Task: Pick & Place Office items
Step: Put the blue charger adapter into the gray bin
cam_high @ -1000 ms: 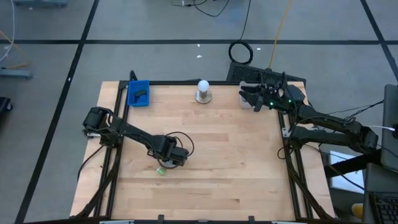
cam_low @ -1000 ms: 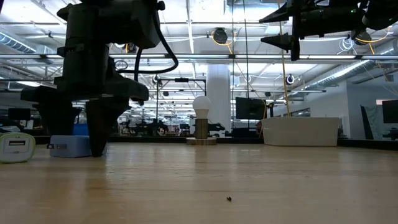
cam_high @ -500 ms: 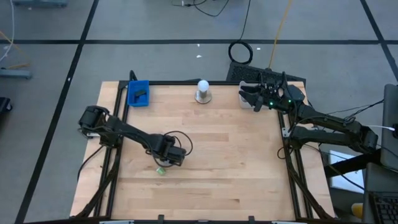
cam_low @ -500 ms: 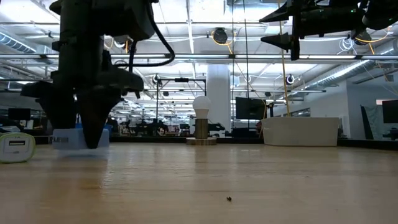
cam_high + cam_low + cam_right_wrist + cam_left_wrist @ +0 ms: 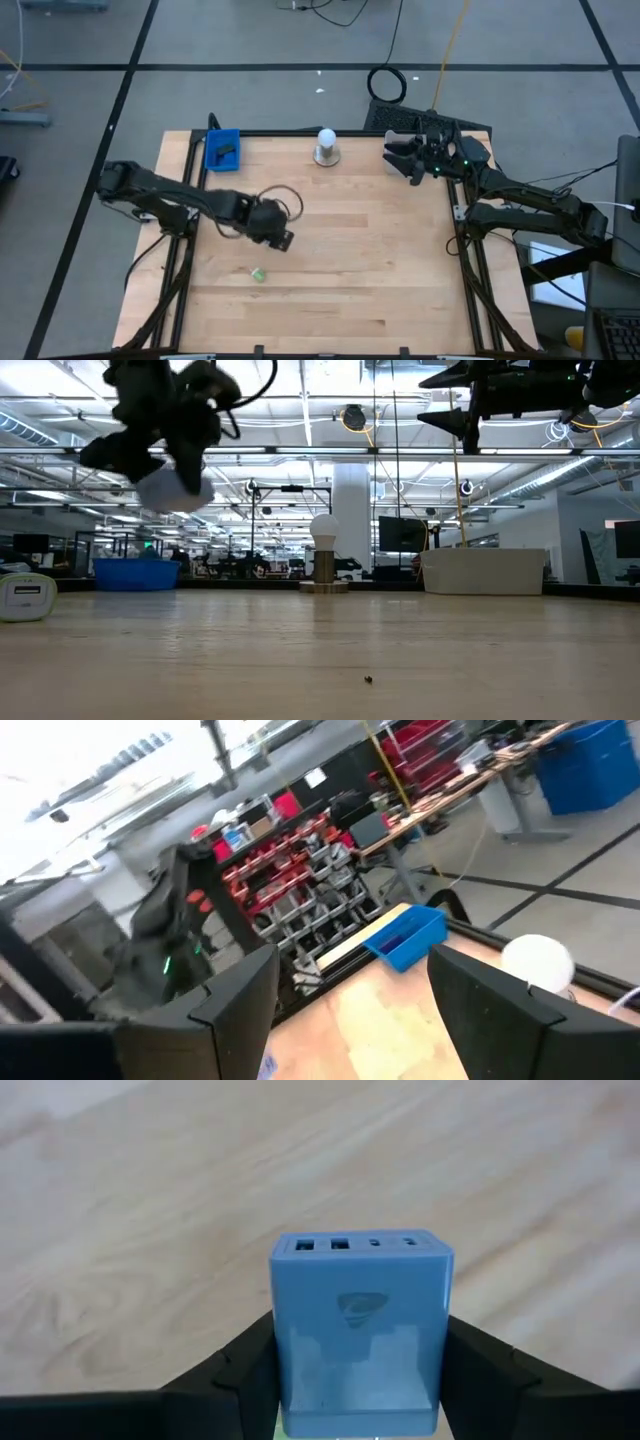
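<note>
Since the earlier frame, left gripper [image 5: 350, 1380] was raised off the table [image 5: 380, 270], clenched on a light-blue charger block [image 5: 360, 1335]; right gripper [image 5: 408, 160] was held spread at far right.

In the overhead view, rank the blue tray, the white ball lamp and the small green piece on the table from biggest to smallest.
1. blue tray, at the table's far left corner: largest.
2. white ball lamp, base included: smaller.
3. green piece, lying loose on the wood: smallest by far.
</note>
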Robot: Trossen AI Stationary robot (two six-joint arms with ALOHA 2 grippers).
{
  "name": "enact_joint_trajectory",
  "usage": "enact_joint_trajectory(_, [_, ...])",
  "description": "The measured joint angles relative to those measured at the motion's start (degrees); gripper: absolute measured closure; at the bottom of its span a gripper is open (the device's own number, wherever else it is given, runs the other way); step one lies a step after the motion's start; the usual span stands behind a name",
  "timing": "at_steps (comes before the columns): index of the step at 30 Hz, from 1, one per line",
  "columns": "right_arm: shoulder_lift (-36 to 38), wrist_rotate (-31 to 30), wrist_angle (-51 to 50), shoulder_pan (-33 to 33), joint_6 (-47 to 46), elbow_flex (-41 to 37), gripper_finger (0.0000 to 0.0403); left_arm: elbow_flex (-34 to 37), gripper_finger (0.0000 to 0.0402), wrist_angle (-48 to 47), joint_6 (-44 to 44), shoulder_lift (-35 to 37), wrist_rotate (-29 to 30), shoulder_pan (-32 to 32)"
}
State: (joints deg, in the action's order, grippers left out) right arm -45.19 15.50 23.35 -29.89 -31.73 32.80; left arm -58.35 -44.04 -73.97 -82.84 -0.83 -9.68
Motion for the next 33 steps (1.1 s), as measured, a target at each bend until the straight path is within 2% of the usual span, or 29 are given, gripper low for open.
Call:
enact_joint_trajectory(5, [0.0, 4.2, 0.1, 0.0, 1.6, 0.0, 0.0151, 0.0, 0.0194, 3.0, 6.9, 6.4, -7.4, 6.3])
enact_joint_trajectory(9, [0.0, 4.4, 0.2, 0.2, 2.5, 0.0, 0.0151, -0.1, 0.0194, 4.4, 11.1, 9.3, -14.3, 10.9])
enact_joint_trajectory(13, [0.0, 3.2, 0.5, 0.8, 3.3, 0.0, 0.0151, -0.1, 0.0194, 4.8, 15.3, 9.8, -21.1, 15.0])
enact_joint_trajectory(17, [0.0, -1.9, 0.6, 1.9, 0.9, 0.0, 0.0151, -0.1, 0.0194, 5.7, 21.4, 9.5, -28.9, 18.6])
enact_joint_trajectory(21, [-0.1, -1.9, 3.2, 4.2, 4.3, 0.0, 0.0151, -0.1, 0.0194, 10.4, 24.7, 9.2, -38.1, 21.8])
enact_joint_trajectory(27, [-0.9, 1.8, 3.1, 8.3, 8.5, 0.0, 0.0136, -0.1, 0.0194, 21.8, 21.7, 8.6, -51.0, 27.0])
enact_joint_trajectory(30, [-2.4, 2.8, 1.2, 9.8, 8.7, 0.0, 0.0109, -0.2, 0.0194, 26.2, 18.4, 6.8, -58.0, 29.1])
enact_joint_trajectory(33, [-4.3, 2.8, 0.7, 11.0, 10.2, 0.0, 0.0074, -0.2, 0.0194, 32.4, 14.8, 3.9, -61.1, 29.3])
